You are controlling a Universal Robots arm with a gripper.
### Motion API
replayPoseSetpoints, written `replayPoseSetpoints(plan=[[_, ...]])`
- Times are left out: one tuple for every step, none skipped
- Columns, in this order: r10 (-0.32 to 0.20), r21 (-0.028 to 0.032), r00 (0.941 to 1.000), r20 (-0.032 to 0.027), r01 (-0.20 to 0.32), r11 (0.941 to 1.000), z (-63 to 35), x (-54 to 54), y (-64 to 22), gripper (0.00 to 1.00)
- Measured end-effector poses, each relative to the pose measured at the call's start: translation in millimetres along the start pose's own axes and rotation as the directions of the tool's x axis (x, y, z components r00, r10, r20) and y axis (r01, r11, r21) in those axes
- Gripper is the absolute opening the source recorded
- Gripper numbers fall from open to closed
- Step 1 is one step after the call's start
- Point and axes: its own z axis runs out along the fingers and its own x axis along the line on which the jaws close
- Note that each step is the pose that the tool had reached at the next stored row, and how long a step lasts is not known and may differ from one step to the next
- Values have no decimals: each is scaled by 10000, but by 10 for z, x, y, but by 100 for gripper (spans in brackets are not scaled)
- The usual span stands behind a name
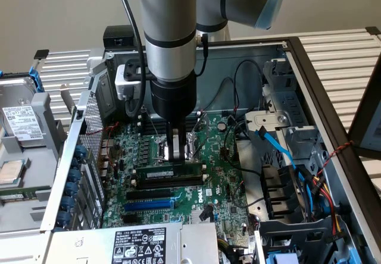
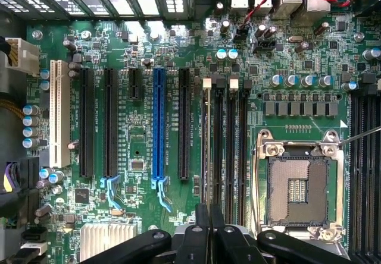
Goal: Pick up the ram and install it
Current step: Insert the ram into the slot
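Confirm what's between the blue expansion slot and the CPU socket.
Wrist view: next to the blue expansion slot sits one black expansion slot, then the bank of black memory slots, then the CPU socket.

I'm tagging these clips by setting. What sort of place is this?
Likely a lab or workshop bench for computer assembly: an opened desktop computer case with its motherboard exposed lies on a slatted table, a loose hard drive sits beside it, and a robot arm reaches into the case.
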Motion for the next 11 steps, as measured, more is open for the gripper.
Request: replayPoseSetpoints(plan=[[2, 13, 10000, -1, -2, 10000, 4, 0, 1, 12], [0, 23, 10000, -3, 0, 10000, 7, 0, 1, 12], [-1, 24, 10000, -4, 1, 10000, 7, 1, 2, 12], [0, 26, 10000, -2, 0, 10000, 9, 0, 2, 12], [0, 26, 10000, -2, 0, 10000, 11, 0, 2, 12], [0, 26, 10000, -2, 0, 10000, 12, 0, 2, 12], [0, 27, 10000, -2, 0, 10000, 14, 0, 2, 12], [0, 28, 10000, -2, 0, 10000, 16, 0, 2, 12], [0, 30, 10000, -2, 0, 10000, 18, 0, 2, 12], [0, 30, 10000, -2, 0, 10000, 19, 0, 2, 12], [1, 31, 10000, -2, -1, 10000, 19, 0, 2, 12]])
